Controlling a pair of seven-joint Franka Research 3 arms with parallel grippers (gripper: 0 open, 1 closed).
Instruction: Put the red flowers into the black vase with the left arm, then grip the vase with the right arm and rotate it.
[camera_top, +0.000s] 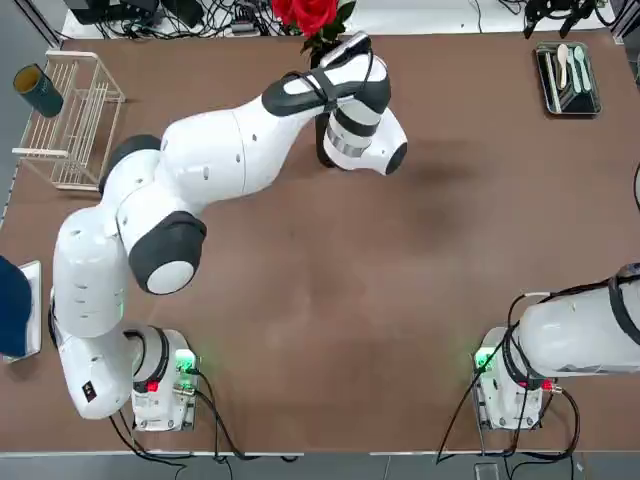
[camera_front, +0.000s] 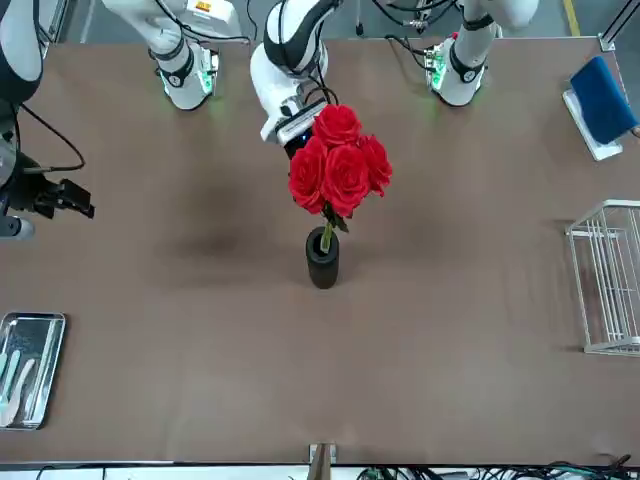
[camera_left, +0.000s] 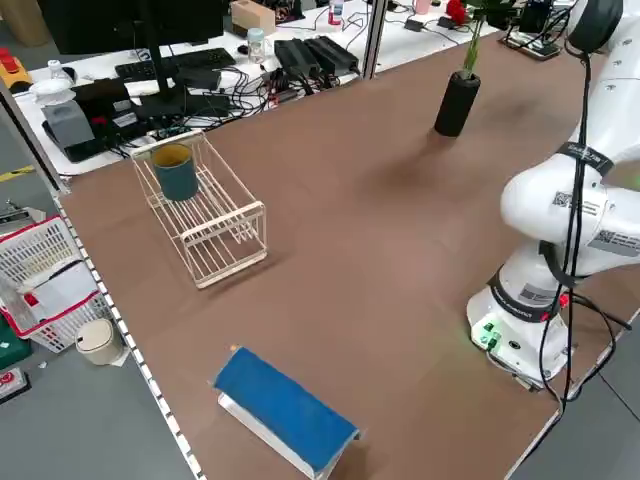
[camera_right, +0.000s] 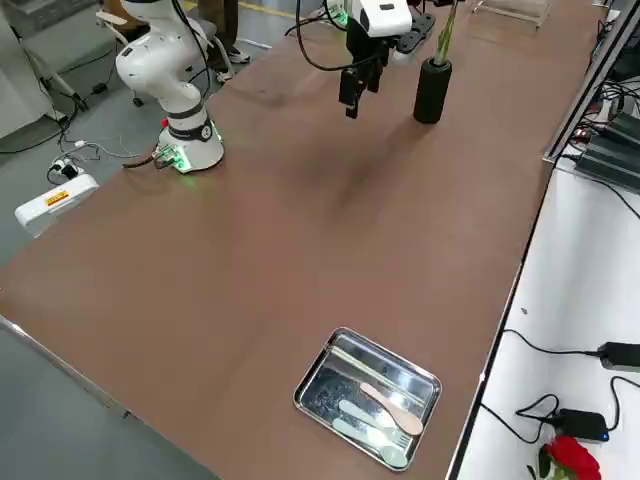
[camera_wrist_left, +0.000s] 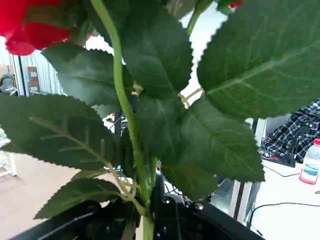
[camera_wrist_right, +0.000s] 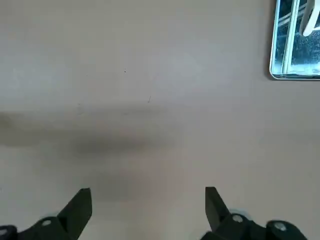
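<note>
Red flowers (camera_front: 338, 162) with stems entering the black vase (camera_front: 322, 259), pinched by the left claw (camera_wrist_left: 148, 212). Right claw (camera_wrist_right: 148, 210) spread wide above the bare tabletop (camera_wrist_right: 150, 75).

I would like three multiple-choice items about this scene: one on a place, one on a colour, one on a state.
1. Where does the teal cup lie?
A. in the wire rack
B. on the metal tray
C. beside the vase

2. What colour is the vase that holds the flower stems?
A. white
B. black
C. red

3. How do the jaws of the right gripper stand?
A. shut on the vase
B. shut on nothing
C. open over bare table

Answers:
1. A, the left side view shows the cup inside the rack.
2. B, the front view shows a black cylinder under the red flowers.
3. C, its wrist view shows both fingers apart with only tabletop between.
</note>
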